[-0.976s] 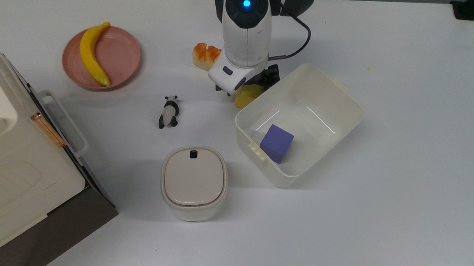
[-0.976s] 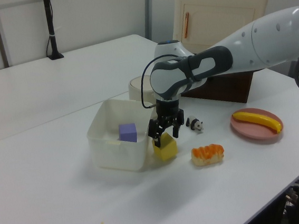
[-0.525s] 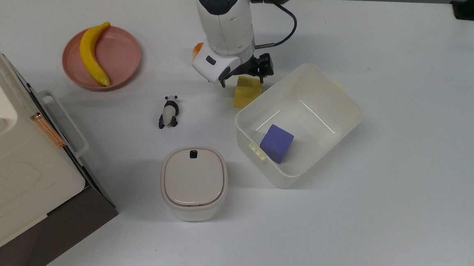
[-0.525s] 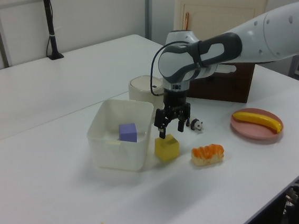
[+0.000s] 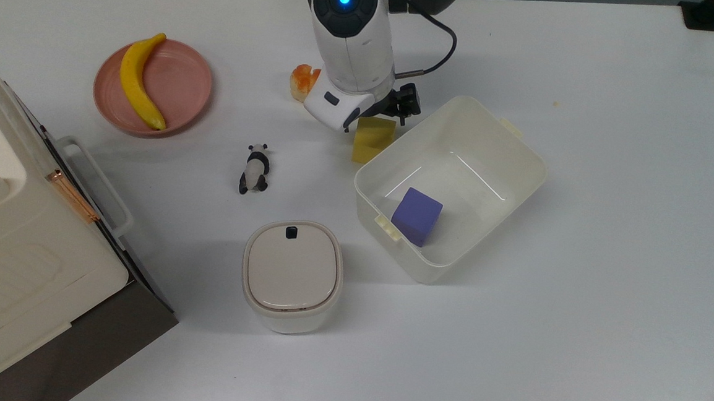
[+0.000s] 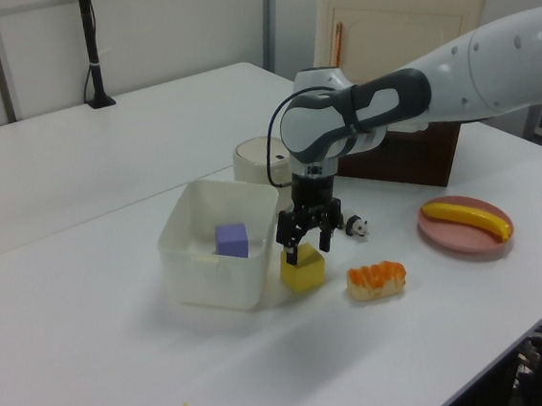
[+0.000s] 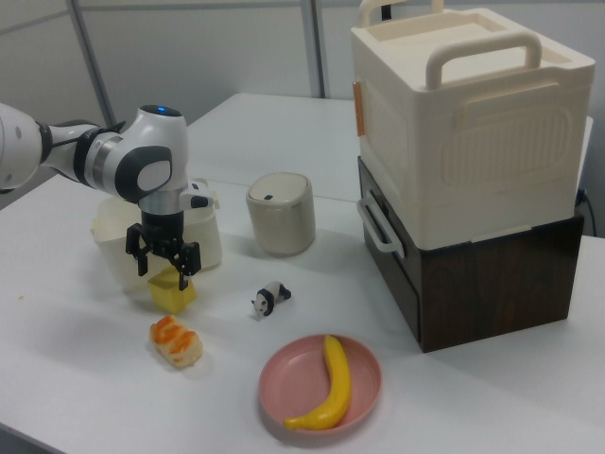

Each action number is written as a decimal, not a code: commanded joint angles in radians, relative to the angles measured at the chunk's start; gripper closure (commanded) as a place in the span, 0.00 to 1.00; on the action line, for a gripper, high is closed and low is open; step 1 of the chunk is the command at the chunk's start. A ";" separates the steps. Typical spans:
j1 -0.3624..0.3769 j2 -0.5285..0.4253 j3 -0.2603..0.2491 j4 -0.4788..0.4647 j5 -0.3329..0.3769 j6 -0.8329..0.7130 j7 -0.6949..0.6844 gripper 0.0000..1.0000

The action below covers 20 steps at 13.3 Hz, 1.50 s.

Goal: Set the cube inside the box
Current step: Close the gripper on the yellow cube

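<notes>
Beside the box (image 5: 523,173), yellow cube (image 5: 370,141) on table, gripper (image 6: 308,248) jaws spread above it, empty, no readable writing

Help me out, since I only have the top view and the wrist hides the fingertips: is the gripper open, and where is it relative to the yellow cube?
Observer: In the left view the gripper is open, its jaws spread just above the cube.
Operator: Is the cube off the table?
Observer: No. In the right view it sits flat on the table, close beside the box wall.
Operator: What is that orange thing half hidden behind the arm?
Observer: A whole piece of orange-topped bread, lying apart from the cube in the left view.
</notes>
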 commanded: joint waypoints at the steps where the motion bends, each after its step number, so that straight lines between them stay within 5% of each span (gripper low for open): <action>1: 0.018 -0.013 -0.011 -0.016 0.010 0.017 0.017 0.05; 5: 0.023 -0.005 -0.013 -0.013 -0.039 0.017 0.017 0.44; 12: 0.014 0.006 -0.013 -0.009 -0.079 0.019 0.015 0.55; 13: 0.011 0.004 -0.013 -0.008 -0.080 0.017 0.015 0.54; 14: 0.008 0.002 -0.013 -0.008 -0.079 0.014 0.017 0.06; 15: 0.006 -0.002 -0.013 -0.006 -0.079 0.007 0.017 0.00; 20: -0.009 -0.008 -0.016 -0.008 -0.037 0.011 0.020 0.00</action>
